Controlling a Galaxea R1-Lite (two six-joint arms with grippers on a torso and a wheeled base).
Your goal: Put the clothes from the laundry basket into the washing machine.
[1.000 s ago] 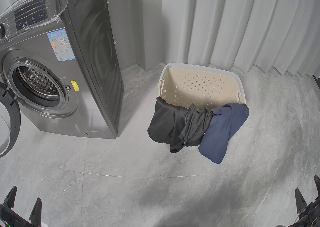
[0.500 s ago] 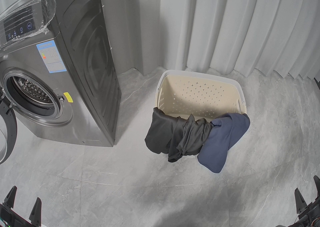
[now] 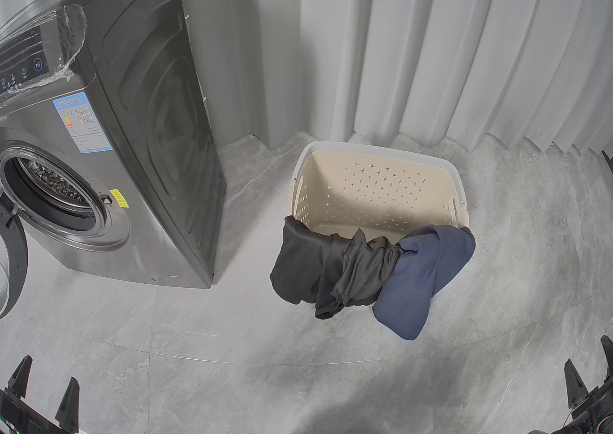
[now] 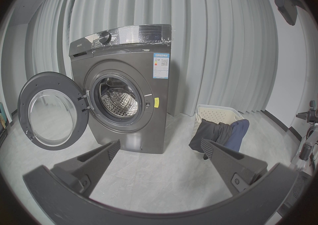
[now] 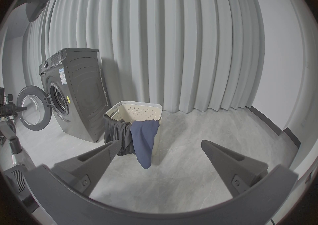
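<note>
A cream laundry basket [image 3: 440,165] [image 4: 216,109] [image 5: 145,106] stands on the floor by the curtain. Over its near rim hang a dark grey garment [image 3: 325,266] [image 4: 212,131] [image 5: 117,133] and a blue garment [image 3: 424,272] [image 4: 239,131] [image 5: 144,141]. To the left stands the grey washing machine [image 3: 147,110] [image 4: 132,70] [image 5: 81,86], its round door [image 4: 49,111] [image 5: 33,108] swung open and its drum [image 4: 121,98] bare. My left gripper [image 3: 45,384] [image 4: 160,146] is open low at the left, far from the basket. My right gripper [image 3: 590,368] [image 5: 160,146] is open low at the right, holding nothing.
Pleated grey curtains [image 3: 415,39] close off the back. Grey tiled floor [image 3: 255,352] lies open between me, the machine and the basket. A dark skirting board [image 5: 275,126] runs along the right wall.
The whole head view has shifted: the machine sits further left and the basket lower and nearer, so the camera moved. The clothes keep their places, but both grippers have moved, staying at the same height.
</note>
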